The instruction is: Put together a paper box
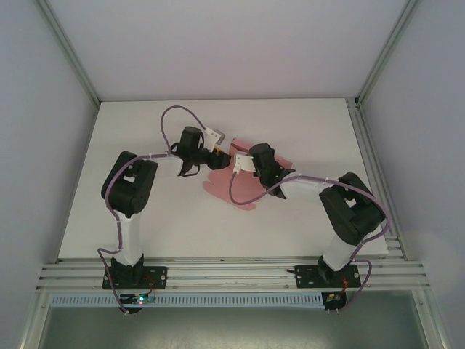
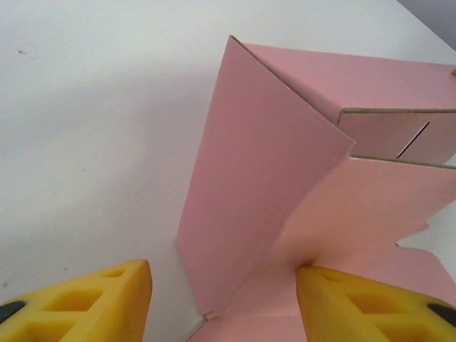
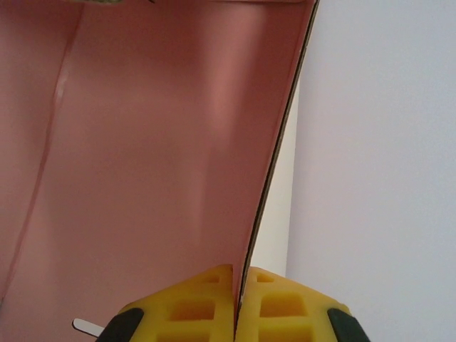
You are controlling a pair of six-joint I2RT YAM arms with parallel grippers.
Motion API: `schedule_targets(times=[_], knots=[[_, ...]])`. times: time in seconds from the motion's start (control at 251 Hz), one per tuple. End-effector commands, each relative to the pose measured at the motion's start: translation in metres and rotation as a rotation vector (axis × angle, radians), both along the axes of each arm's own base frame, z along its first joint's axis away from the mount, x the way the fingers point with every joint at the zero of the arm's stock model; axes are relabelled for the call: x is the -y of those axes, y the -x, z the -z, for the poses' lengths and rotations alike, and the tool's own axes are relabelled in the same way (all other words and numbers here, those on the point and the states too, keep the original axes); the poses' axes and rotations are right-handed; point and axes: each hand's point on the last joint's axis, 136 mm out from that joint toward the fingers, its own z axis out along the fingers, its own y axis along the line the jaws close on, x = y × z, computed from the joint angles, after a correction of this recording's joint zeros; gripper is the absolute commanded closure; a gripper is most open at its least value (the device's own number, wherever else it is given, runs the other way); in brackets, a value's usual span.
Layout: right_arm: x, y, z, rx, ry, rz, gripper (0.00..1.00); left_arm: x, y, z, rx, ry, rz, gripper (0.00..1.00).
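The box [image 1: 218,186] lies mid-worktop [image 1: 160,225], half folded, its near flaps lying flat. Just beyond them, the right fingers [image 3: 203,303] pinch the edge of a raised wall, probably to keep it upright. Farther on, the left fingers [image 2: 92,303] are spread to either side of a standing panel's foot, seemingly ready to fold it inward.

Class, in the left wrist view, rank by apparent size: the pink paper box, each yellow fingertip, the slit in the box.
1. paper box
2. the two fingertips, alike; nearness to the camera enlarges them
3. slit
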Motion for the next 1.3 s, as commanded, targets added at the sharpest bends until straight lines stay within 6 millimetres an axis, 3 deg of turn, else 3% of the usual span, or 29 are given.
schedule_targets(times=[0.0, 0.188, 0.383, 0.555, 0.73, 0.838, 0.986, 1.097, 1.197, 1.297], knots=[[-0.017, 0.076, 0.096, -0.411, 0.13, -0.229, 1.0, 0.023, -0.014, -0.036, 0.13, 0.086, 0.095, 0.43], [-0.024, 0.076, 0.099, -0.434, 0.126, -0.249, 1.0, 0.047, -0.005, -0.04, 0.068, 0.118, 0.237, 0.47], [-0.027, 0.075, 0.098, -0.446, 0.105, -0.256, 1.0, 0.051, -0.015, -0.022, 0.05, 0.011, 0.154, 0.46], [-0.024, 0.074, 0.095, -0.439, 0.117, -0.247, 1.0, 0.048, -0.009, -0.01, -0.052, -0.044, 0.168, 0.5], [-0.022, 0.083, 0.089, -0.408, 0.148, -0.23, 1.0, 0.031, 0.024, -0.008, -0.028, -0.082, 0.183, 0.51], [-0.018, 0.09, 0.09, -0.414, 0.177, -0.215, 1.0, 0.024, 0.034, -0.018, -0.001, -0.087, 0.166, 0.51], [-0.017, 0.101, 0.085, -0.406, 0.199, -0.212, 1.0, 0.011, 0.046, -0.01, 0.0, -0.134, 0.14, 0.51], [-0.018, 0.113, 0.079, -0.394, 0.217, -0.215, 1.0, 0.0, 0.067, -0.013, -0.003, -0.115, 0.126, 0.52], [-0.016, 0.12, 0.068, -0.362, 0.222, -0.208, 1.0, -0.009, 0.088, -0.027, 0.045, -0.045, 0.091, 0.5], [-0.021, 0.115, 0.043, -0.287, 0.177, -0.207, 1.0, -0.02, 0.102, -0.036, 0.071, -0.028, 0.046, 0.49]])
